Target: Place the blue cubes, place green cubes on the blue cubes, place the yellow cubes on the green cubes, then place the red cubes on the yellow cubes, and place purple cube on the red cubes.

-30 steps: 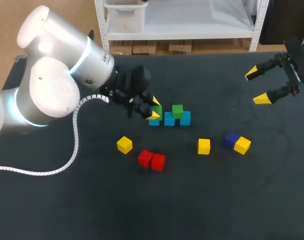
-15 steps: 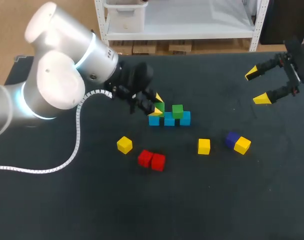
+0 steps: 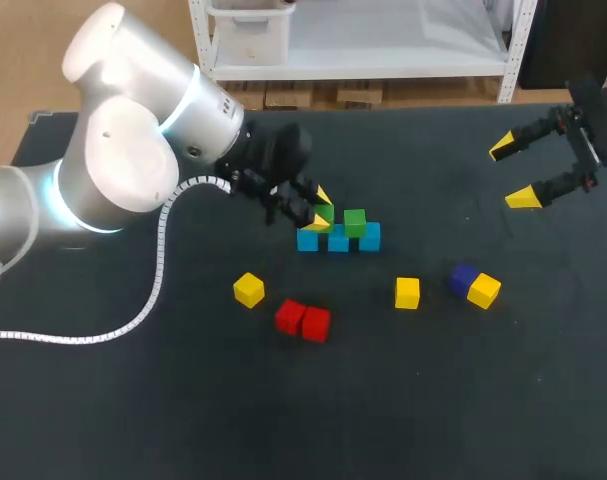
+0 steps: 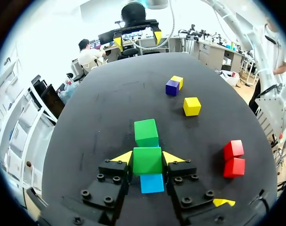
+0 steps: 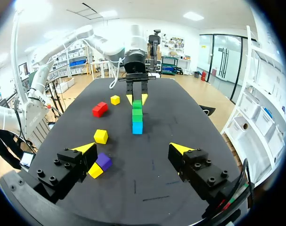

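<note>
— Left claw [image 3: 318,211]: what did it have?
— It was clenched on a green cube [image 4: 147,160], one tip on each side, over the left end of the blue row [image 3: 338,241]. I couldn't tell whether the cube rested on the row.
— Why there?
— I'd judge so it could seat beside the other green [image 3: 355,221] on the blues and finish that layer.
— And the right claw [image 3: 513,172]?
— Spread wide and holding nothing, at the table's [image 3: 133,400] far side, probably so as not to crowd the stack. Yellows [image 3: 407,292], reds [image 3: 303,320] and purple [image 3: 462,277] lay loose, waiting.
</note>
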Controlling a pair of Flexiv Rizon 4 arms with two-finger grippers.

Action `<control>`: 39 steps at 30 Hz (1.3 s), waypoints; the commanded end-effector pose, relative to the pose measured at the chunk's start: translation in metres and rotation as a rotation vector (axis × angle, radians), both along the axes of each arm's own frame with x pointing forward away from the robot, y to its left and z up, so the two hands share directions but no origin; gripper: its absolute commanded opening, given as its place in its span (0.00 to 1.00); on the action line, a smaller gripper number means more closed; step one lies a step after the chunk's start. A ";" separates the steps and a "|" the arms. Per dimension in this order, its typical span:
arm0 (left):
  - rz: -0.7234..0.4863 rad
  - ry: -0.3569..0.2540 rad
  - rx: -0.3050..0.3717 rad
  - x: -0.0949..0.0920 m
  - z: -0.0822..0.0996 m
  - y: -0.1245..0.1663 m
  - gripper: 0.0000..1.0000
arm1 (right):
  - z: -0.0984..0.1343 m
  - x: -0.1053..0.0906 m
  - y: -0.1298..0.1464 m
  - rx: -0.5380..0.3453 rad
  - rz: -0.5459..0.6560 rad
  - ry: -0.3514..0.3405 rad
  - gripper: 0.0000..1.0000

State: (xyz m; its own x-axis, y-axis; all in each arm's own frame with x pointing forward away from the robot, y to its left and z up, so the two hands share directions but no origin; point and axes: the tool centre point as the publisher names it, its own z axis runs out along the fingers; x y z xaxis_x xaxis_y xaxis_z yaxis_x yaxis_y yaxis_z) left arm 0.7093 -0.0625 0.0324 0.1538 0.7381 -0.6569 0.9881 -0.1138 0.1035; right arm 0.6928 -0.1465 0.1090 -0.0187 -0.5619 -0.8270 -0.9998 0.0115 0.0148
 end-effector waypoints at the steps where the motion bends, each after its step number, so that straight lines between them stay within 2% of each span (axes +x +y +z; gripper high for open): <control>1: -0.003 0.005 0.001 0.002 -0.003 -0.001 0.00 | 0.000 0.000 0.000 0.001 0.000 -0.001 1.00; 33: 0.006 0.030 0.004 -0.002 -0.008 0.002 0.00 | 0.000 0.000 0.000 0.001 0.000 -0.001 1.00; 36: 0.007 0.032 0.003 -0.001 -0.009 0.002 0.11 | 0.000 0.000 0.000 0.001 0.000 -0.001 1.00; 39: 0.008 0.032 0.003 0.000 -0.008 0.002 0.17 | 0.000 0.000 0.000 0.001 0.000 -0.001 1.00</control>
